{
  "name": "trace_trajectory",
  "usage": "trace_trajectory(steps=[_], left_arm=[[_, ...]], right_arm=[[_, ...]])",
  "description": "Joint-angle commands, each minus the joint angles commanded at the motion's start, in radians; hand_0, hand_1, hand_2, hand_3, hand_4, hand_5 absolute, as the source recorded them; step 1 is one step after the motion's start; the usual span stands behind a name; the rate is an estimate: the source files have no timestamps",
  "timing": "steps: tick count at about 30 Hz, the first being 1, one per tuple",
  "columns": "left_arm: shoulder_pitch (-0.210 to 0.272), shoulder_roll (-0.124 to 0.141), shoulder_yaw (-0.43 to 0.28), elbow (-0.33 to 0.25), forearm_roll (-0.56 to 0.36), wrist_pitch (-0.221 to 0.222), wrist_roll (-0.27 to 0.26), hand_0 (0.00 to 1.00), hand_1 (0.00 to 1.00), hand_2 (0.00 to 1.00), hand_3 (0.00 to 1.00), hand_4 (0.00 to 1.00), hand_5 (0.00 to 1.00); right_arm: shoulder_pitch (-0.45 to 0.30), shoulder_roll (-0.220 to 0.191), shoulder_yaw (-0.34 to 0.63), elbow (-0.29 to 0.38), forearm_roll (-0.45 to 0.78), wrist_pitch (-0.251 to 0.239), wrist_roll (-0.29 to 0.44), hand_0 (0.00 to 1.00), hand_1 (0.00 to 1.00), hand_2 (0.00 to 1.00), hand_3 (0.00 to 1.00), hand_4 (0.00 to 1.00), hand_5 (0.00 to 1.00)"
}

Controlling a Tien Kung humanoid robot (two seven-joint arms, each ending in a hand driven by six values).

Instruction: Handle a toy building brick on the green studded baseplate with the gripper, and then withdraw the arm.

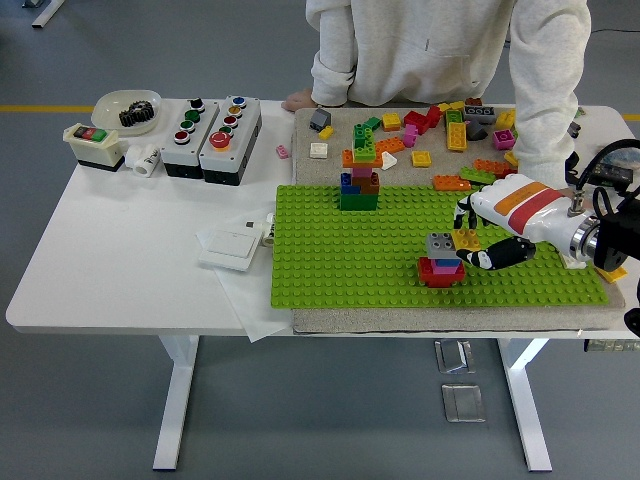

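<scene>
Right robot hand (478, 237) reaching leftward, fingers curled (thumb underneath), forearm level.
</scene>
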Motion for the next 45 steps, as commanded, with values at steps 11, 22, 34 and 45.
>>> trace_trajectory(steps=[11,22,34,45], left_arm=[[-0.003,0.0,0.005,0.0,-0.003,0.001,-0.001,0.788,0.727,0.647,0.562,0.589,0.612],[-0.008,0.0,0.006,0.0,-0.009,0.002,-0.002,0.789,0.727,0.647,0.562,0.589,0.61],[-0.011,0.001,0.01,0.0,-0.013,0.002,-0.003,0.786,0.728,0.647,0.562,0.588,0.611],[-0.012,0.0,0.013,0.0,-0.016,0.002,-0.003,0.79,0.728,0.647,0.562,0.588,0.611]], right_arm=[[0.006,0.006,0.0,-0.02,-0.008,-0.003,0.005,0.451,0.461,0.519,0.503,0.677,0.407],[0.009,0.009,-0.003,-0.032,-0.007,-0.004,0.011,0.449,0.462,0.522,0.504,0.683,0.412],[0.012,0.016,-0.007,-0.048,-0.008,-0.008,0.018,0.444,0.466,0.525,0.504,0.684,0.411],[0.012,0.019,-0.007,-0.051,-0.005,-0.004,0.02,0.443,0.471,0.533,0.512,0.689,0.384]])
